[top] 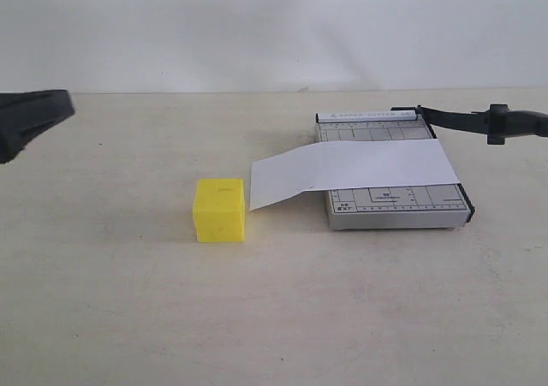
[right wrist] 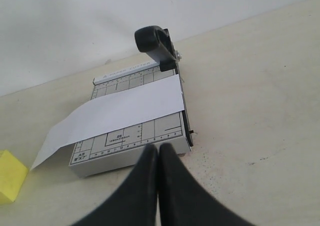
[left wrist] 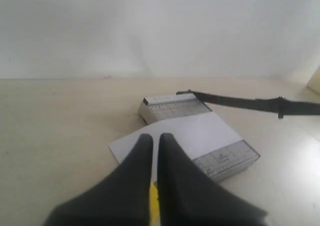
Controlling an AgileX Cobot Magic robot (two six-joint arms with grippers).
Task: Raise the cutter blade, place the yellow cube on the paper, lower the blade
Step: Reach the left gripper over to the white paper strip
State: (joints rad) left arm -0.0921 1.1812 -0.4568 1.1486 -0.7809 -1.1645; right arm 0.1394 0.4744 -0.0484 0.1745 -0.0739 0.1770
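The yellow cube (top: 219, 209) rests on the table, just left of the overhanging end of the paper (top: 355, 170). That white strip lies across the grey gridded cutter base (top: 398, 206). The cutter blade (top: 467, 119) stands raised off the base, its thick handle (right wrist: 155, 43) up in the air. My left gripper (top: 30, 121) hovers far left of the cube, shut with only a thin slit between its fingers (left wrist: 142, 151); a sliver of the cube (left wrist: 154, 206) shows through. My right gripper (right wrist: 159, 147) is shut and empty, held well back from the base.
A plain beige table (top: 274, 317) carries everything, with a white wall behind. The raised blade arm (left wrist: 250, 103) juts out sideways past the right side of the base.
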